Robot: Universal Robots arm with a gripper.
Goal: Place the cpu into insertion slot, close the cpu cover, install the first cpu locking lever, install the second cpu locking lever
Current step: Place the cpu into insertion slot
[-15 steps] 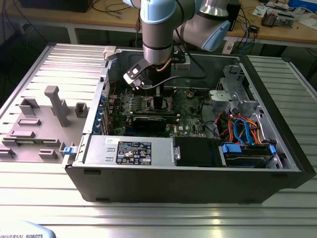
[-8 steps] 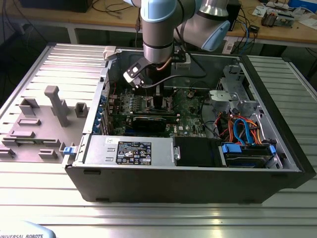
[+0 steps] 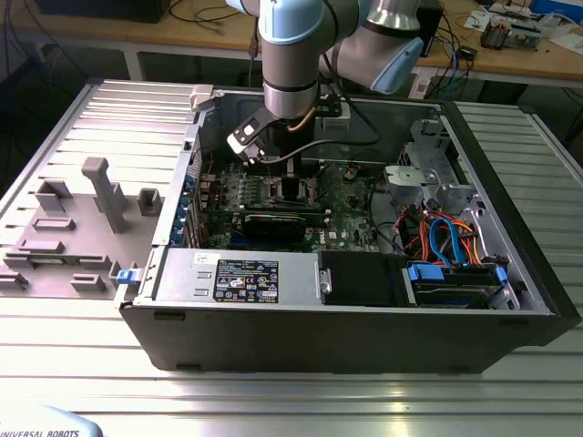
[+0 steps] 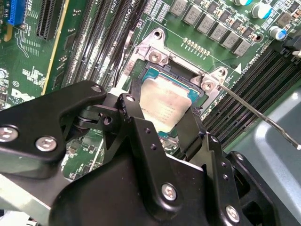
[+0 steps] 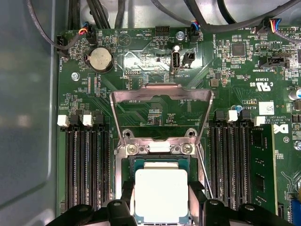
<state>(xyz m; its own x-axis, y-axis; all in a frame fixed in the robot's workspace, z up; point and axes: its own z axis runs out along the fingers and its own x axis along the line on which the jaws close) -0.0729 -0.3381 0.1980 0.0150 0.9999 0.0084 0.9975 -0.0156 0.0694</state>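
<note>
The cpu (image 5: 161, 200) is a square chip with a silvery top, lying low in the teal-edged insertion slot (image 5: 160, 161) on the green motherboard; it also appears in the second wrist view as the cpu (image 4: 165, 100). My gripper (image 5: 161, 188) is part open around it, one black finger beside each side edge, also seen as the gripper (image 4: 162, 112) and the gripper (image 3: 291, 182) inside the case. The cpu cover (image 5: 160, 92), a thin metal frame with an open window, stands flipped up beyond the slot. A thin locking lever (image 4: 256, 112) sticks out free beside the socket.
Black memory slots (image 5: 87, 165) run along both sides of the socket. The computer case (image 3: 346, 328) lies open on a ribbed metal table, with a power supply (image 3: 237, 273), drive bays with blue and orange cables (image 3: 446, 241), and a grey fixture (image 3: 105, 196) to the exterior view's left.
</note>
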